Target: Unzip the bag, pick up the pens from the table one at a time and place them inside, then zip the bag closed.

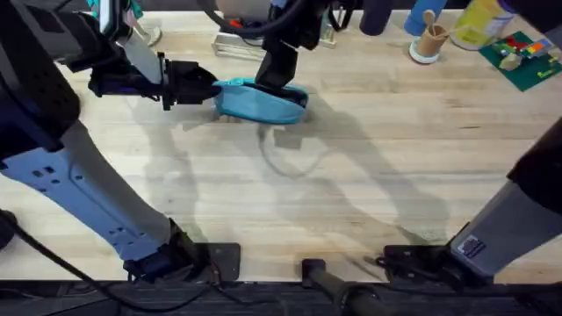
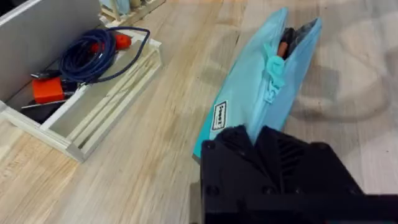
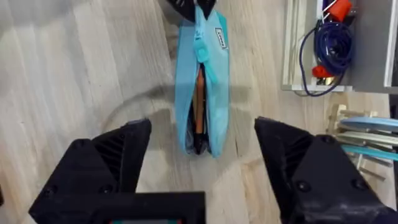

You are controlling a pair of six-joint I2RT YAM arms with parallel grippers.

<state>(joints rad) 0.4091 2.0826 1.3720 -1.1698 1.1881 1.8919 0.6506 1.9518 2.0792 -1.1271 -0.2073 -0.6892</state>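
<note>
The turquoise bag (image 1: pixel 263 103) lies on the wooden table (image 1: pixel 351 175) at the back, left of the middle. Its zipper is partly open, and the pull tab (image 2: pixel 273 70) sits toward the bag's left end. An orange pen (image 3: pixel 199 102) lies inside the open part, also visible as the orange pen (image 2: pixel 286 41) in the left wrist view. My left gripper (image 1: pixel 195 89) is shut on the bag's left end (image 2: pixel 239 118). My right gripper (image 3: pixel 202 134) hangs open just above the bag's right end, one finger (image 3: pixel 127 149) on each side. From overhead the right gripper (image 1: pixel 277 75) covers part of the bag.
A white wooden tray (image 2: pixel 106 109) holding a blue coiled cable (image 2: pixel 93 53) and orange items stands just behind the bag. At the back right are a cup of wooden sticks (image 1: pixel 428 41), a yellow bottle (image 1: pixel 481 22) and a green plate with bricks (image 1: pixel 524 60).
</note>
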